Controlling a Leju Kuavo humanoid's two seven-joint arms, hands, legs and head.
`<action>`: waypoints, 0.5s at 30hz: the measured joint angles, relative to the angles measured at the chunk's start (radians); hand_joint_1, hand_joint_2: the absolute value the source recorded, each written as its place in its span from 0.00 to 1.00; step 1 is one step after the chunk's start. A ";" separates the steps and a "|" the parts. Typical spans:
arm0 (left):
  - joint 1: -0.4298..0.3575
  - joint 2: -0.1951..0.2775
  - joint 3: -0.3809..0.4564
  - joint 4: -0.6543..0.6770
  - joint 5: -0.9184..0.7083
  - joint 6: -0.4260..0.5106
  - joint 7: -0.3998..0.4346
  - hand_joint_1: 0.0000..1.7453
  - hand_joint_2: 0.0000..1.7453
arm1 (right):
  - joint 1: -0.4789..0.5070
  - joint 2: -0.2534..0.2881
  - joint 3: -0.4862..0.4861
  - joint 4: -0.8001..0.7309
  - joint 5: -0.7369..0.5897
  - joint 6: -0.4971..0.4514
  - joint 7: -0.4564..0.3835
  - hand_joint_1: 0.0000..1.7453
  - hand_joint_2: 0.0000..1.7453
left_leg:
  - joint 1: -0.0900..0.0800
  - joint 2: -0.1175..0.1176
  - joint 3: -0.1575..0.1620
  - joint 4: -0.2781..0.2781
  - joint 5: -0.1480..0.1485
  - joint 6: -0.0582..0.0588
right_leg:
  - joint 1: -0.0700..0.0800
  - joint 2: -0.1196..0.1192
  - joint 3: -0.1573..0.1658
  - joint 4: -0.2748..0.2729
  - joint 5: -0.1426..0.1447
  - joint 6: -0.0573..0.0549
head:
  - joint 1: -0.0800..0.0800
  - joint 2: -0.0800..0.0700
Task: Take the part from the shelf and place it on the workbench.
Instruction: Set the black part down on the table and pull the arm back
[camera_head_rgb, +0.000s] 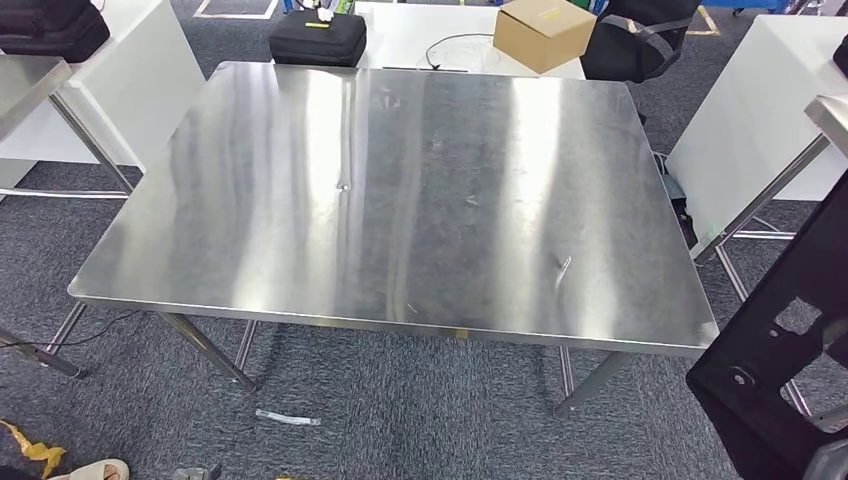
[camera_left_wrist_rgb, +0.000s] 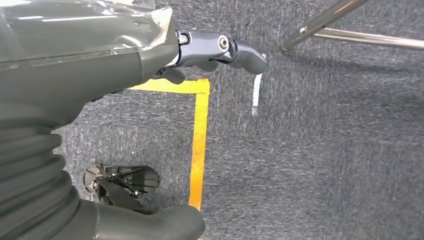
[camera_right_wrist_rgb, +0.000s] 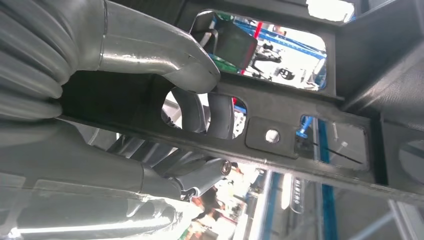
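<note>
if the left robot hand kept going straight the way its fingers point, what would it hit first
Probably the white strip on the grey carpet, just past the left robot hand; the metal table leg lies further on. Depth is unclear, so it may pass above the strip.

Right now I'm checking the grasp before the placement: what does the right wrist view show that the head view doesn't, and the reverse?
Right wrist view alone: the right robot hand gripping the black part, thumb on one face, fingers showing through a cutout. Head view alone: the steel workbench, the cardboard box and black case on the white table beyond it, and the grey carpet. Both share the black part, off the workbench's near right corner.
</note>
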 joint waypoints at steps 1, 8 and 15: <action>-0.001 0.000 0.000 0.000 0.000 0.000 0.000 0.00 1.00 | 0.000 -0.001 0.000 -0.001 -0.001 0.000 0.000 1.00 1.00 | 0.000 0.000 0.001 0.000 -0.002 -0.003 | -0.002 0.001 0.003 -0.004 0.001 -0.007 | 0.000 0.000; 0.002 0.002 -0.001 -0.001 0.004 0.004 -0.004 0.00 1.00 | -0.001 -0.005 0.001 -0.001 -0.009 -0.004 -0.001 1.00 1.00 | 0.023 0.002 -0.138 0.262 -0.115 -0.046 | -0.025 -0.002 0.019 -0.017 -0.001 -0.034 | -0.008 0.000; 0.001 0.002 -0.001 0.000 0.007 0.004 -0.005 0.00 1.00 | -0.003 -0.013 0.002 0.001 -0.013 -0.007 -0.001 1.00 1.00 | 0.039 0.001 -0.030 0.011 0.015 -0.056 | -0.033 0.001 0.036 -0.018 -0.023 0.004 | -0.011 0.000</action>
